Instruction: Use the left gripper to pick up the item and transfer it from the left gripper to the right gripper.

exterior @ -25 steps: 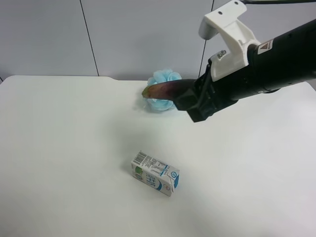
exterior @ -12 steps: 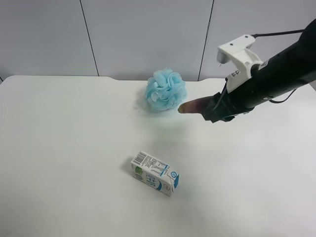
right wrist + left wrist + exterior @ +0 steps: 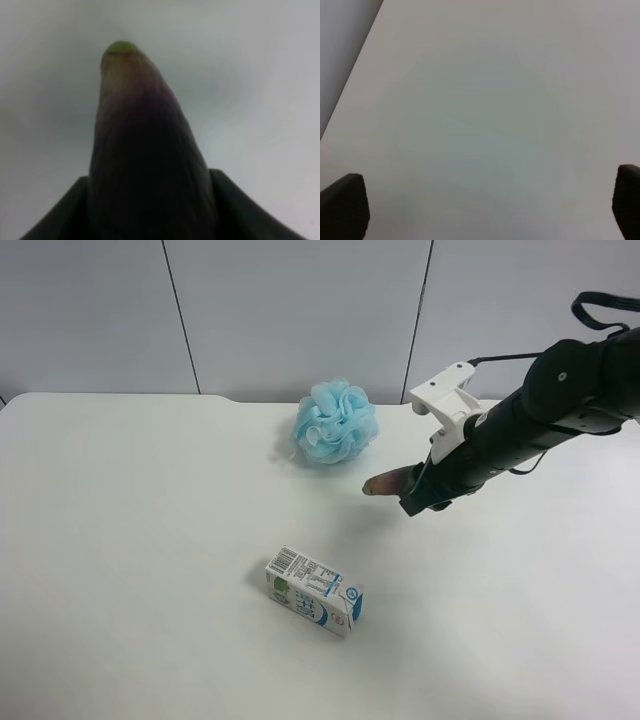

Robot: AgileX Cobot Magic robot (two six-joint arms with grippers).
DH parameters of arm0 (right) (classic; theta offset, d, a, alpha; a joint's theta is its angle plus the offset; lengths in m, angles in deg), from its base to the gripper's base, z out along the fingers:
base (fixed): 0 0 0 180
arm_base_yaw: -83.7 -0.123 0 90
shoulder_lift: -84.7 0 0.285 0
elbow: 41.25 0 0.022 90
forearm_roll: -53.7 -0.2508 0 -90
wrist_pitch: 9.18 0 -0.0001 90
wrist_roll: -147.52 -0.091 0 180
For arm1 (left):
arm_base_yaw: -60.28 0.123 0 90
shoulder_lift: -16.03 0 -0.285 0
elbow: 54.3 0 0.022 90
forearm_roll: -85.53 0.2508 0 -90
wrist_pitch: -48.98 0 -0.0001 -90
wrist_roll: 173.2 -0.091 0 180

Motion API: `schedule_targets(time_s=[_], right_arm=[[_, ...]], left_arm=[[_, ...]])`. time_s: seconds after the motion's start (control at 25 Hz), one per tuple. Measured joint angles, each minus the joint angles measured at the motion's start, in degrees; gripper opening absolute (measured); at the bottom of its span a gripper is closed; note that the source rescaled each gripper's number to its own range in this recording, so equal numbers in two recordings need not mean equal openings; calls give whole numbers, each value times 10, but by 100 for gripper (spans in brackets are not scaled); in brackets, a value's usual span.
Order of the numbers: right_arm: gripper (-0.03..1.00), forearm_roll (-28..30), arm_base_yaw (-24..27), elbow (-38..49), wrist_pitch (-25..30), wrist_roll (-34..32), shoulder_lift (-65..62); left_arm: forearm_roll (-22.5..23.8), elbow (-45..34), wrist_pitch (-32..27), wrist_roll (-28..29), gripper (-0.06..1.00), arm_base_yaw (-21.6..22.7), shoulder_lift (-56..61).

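The eggplant [image 3: 388,481] is held in my right gripper [image 3: 418,495], the black claw with the white housing at the exterior high view's right. Only its lilac end with the greenish tip sticks out, close above the table. In the right wrist view the eggplant [image 3: 147,155] fills the middle between the two black fingers [image 3: 65,212], its green tip pointing away. My left gripper [image 3: 485,210] shows only in the left wrist view: its two fingertips [image 3: 342,202] stand far apart over bare white table, empty.
A fluffy light-blue bath pouf [image 3: 335,422] sits at the back of the white table [image 3: 130,540], just beyond the eggplant tip. A white-and-blue milk carton [image 3: 315,591] lies on its side at the front middle. A grey panelled wall stands behind.
My right arm has pulled back to the right and come down toward the table with the eggplant in its claw. The pouf, earlier partly covered, now shows whole.
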Motion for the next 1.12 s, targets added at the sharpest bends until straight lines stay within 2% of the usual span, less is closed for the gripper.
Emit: schedule_targets(time_s=[0.32, 0.68, 0.72, 0.76, 0.8, 0.88, 0.92, 1.0, 1.12], right_arm=[[0, 0, 0, 0, 7, 0, 34], [0, 19, 0, 0, 61, 0, 34], [6, 25, 0, 0, 71, 0, 34], [19, 32, 0, 0, 78, -1, 34], [33, 40, 0, 0, 81, -3, 34], [68, 52, 0, 0, 84, -15, 34], [81, 59, 0, 0, 84, -26, 34], [93, 72, 0, 0, 84, -43, 34], [98, 82, 0, 0, 84, -57, 34]], left_arm=[[0, 0, 0, 0, 99, 0, 0], [0, 0, 0, 0, 99, 0, 0], [0, 0, 0, 0, 99, 0, 0], [0, 0, 0, 0, 99, 0, 0], [0, 0, 0, 0, 99, 0, 0], [0, 0, 0, 0, 99, 0, 0], [0, 0, 0, 0, 99, 0, 0], [0, 0, 0, 0, 99, 0, 0], [0, 0, 0, 0, 99, 0, 0]])
